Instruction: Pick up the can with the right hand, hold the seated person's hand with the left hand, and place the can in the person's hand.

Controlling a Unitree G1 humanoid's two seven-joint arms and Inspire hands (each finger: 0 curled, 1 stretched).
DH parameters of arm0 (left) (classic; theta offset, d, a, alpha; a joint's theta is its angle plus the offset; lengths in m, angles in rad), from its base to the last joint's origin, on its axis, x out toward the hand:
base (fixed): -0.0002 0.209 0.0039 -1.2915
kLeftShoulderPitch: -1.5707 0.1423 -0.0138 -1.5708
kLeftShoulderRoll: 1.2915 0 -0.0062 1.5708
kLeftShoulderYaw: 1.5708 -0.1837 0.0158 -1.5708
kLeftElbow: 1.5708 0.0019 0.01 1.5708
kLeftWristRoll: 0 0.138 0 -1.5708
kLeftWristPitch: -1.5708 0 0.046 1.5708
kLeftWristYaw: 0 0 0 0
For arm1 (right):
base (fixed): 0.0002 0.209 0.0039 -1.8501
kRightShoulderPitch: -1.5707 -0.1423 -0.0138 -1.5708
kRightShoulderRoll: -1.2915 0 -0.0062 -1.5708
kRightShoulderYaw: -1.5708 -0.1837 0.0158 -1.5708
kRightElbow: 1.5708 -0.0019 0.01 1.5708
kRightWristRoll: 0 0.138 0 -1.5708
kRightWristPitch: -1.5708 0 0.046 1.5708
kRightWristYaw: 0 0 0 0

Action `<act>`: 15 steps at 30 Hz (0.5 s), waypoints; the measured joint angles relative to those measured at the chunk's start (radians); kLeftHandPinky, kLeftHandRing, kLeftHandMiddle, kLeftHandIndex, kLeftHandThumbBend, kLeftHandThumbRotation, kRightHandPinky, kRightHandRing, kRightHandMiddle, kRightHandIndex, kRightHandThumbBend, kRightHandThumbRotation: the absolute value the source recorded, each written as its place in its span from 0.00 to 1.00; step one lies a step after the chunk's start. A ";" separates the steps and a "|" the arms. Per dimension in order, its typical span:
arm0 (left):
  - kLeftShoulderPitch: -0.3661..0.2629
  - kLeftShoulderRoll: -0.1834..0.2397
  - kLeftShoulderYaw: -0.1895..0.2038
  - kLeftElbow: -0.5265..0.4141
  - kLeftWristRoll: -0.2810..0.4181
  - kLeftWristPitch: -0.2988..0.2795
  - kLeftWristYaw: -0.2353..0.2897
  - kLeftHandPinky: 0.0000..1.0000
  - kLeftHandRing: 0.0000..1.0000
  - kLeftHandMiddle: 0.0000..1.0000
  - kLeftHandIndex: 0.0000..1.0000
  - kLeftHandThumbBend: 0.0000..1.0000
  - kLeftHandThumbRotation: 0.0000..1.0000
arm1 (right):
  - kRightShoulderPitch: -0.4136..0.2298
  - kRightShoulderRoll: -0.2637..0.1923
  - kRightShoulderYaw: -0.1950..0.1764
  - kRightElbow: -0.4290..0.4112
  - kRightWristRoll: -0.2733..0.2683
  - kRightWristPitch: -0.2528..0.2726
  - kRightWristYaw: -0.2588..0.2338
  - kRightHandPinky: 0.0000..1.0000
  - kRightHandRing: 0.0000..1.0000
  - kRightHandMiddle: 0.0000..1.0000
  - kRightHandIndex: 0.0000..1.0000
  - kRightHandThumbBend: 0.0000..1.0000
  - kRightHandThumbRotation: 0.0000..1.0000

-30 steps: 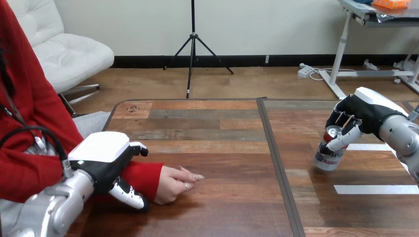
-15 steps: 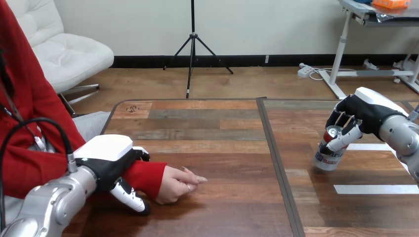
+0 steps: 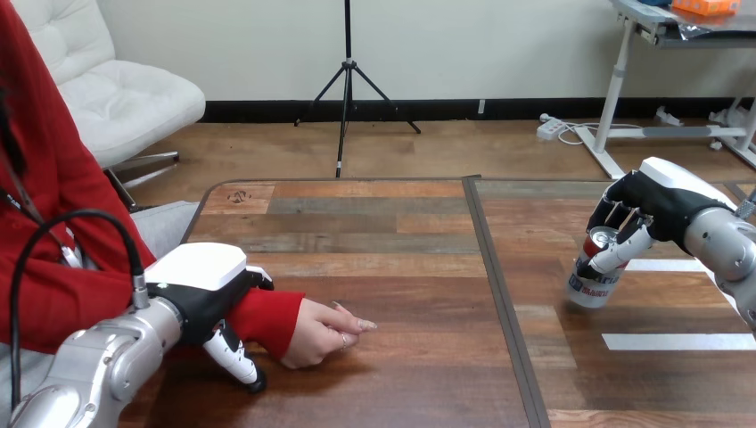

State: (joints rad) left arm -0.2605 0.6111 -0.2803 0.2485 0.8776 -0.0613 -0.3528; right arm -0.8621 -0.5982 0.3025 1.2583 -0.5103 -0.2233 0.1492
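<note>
The right hand (image 3: 644, 209) has its fingers curled round the can (image 3: 592, 278), which sits tilted just below its palm, barely off the bench (image 3: 401, 259) if at all. The left hand (image 3: 207, 294) is open over the person's wrist (image 3: 263, 319), with the person's hand (image 3: 321, 332) just ahead of it. The handover is still to do. Since earlier, the left hand has barely moved and the can is unmoved.

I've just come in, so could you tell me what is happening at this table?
The robot's right hand is curled round a can at the table's right side. Its left hand is open at the person's wrist, over the red sleeve, and the person's hand rests on the wood at the left. The can has not yet been brought across.
</note>
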 measured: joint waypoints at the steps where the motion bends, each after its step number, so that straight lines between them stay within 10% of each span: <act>1: -0.002 0.000 -0.003 0.002 0.001 0.001 0.005 0.76 0.78 0.80 0.79 0.99 0.20 | 0.000 0.000 0.000 0.000 0.000 0.000 0.000 0.52 0.54 0.55 0.47 0.81 0.00; 15: -0.039 -0.006 -0.056 0.050 0.040 -0.003 0.110 0.71 0.73 0.74 0.74 0.96 0.11 | 0.000 0.000 0.000 0.000 0.001 -0.010 0.000 0.50 0.53 0.54 0.48 0.81 0.00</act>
State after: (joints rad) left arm -0.2995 0.6054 -0.3366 0.2986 0.9172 -0.0641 -0.2424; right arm -0.8621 -0.5982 0.3020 1.2583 -0.5088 -0.2334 0.1492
